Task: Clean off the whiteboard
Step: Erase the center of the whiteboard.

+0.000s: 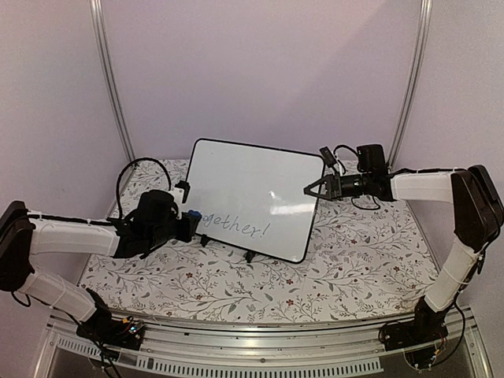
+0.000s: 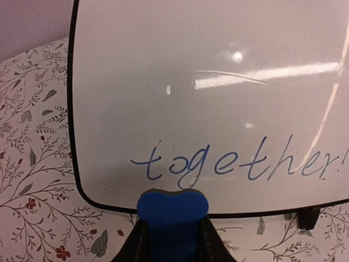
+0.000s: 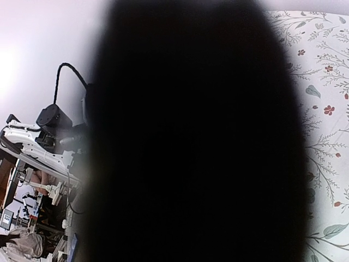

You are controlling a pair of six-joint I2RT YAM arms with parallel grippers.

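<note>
The whiteboard [image 1: 252,189] stands tilted in the middle of the table, with "together!" [image 2: 234,164] written in blue along its lower part. My left gripper [image 2: 172,226] is shut on a small blue eraser [image 2: 172,210], whose tip sits at the board's bottom frame just under the "to". In the top view that left gripper [image 1: 191,224] is at the board's lower left corner. My right gripper [image 1: 309,190] is shut on the board's right edge, near the top. The right wrist view is mostly filled by a close dark shape that hides the fingers.
A floral tablecloth [image 1: 354,260] covers the table. The board rests on small black feet [image 2: 308,217]. Aluminium posts [image 1: 110,79] rise at the back corners, and a rail [image 1: 260,358] runs along the near edge. A black cable [image 1: 138,169] loops behind the left arm.
</note>
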